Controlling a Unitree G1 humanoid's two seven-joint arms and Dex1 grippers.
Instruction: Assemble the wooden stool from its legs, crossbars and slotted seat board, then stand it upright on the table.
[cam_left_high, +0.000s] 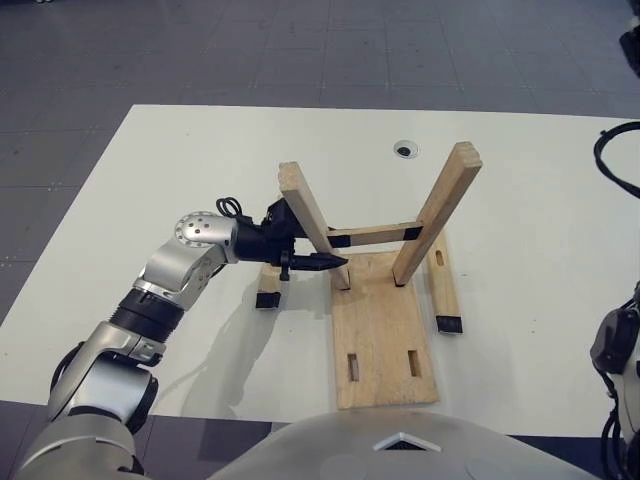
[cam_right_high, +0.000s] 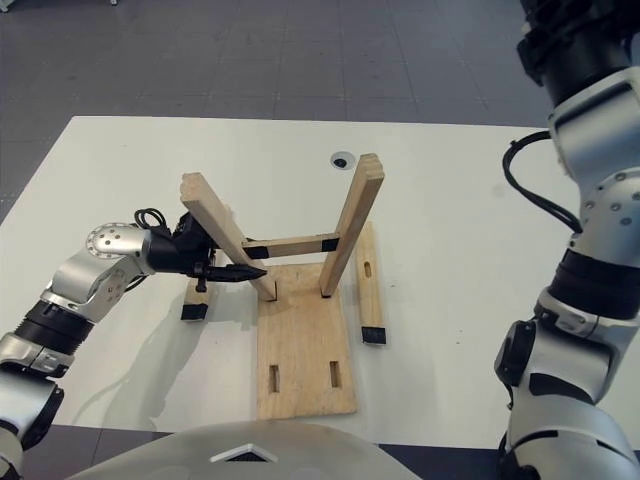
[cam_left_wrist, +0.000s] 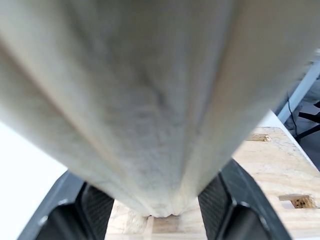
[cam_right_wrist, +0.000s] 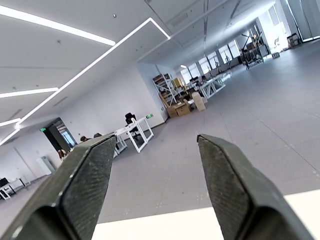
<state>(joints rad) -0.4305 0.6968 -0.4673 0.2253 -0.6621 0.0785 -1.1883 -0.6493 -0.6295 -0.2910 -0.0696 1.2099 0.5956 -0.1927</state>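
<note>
The seat board (cam_left_high: 385, 345) lies flat on the white tabletop (cam_left_high: 180, 170). A left leg (cam_left_high: 303, 200) and a right leg (cam_left_high: 440, 205), joined by a crossbar (cam_left_high: 375, 235), stand in its far slots. The left gripper (cam_left_high: 325, 262) is closed around the left leg near its base. The right gripper (cam_right_wrist: 156, 142) faces the room, fingers spread apart.

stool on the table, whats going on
The left gripper clamps the left leg of a half-built stool. That leg and the right leg, joined by a crossbar, stand at the far end of the seat board, flat on the table. One loose leg lies right of the board, another piece left; its near slots are empty. The right gripper is open, raised.
</note>
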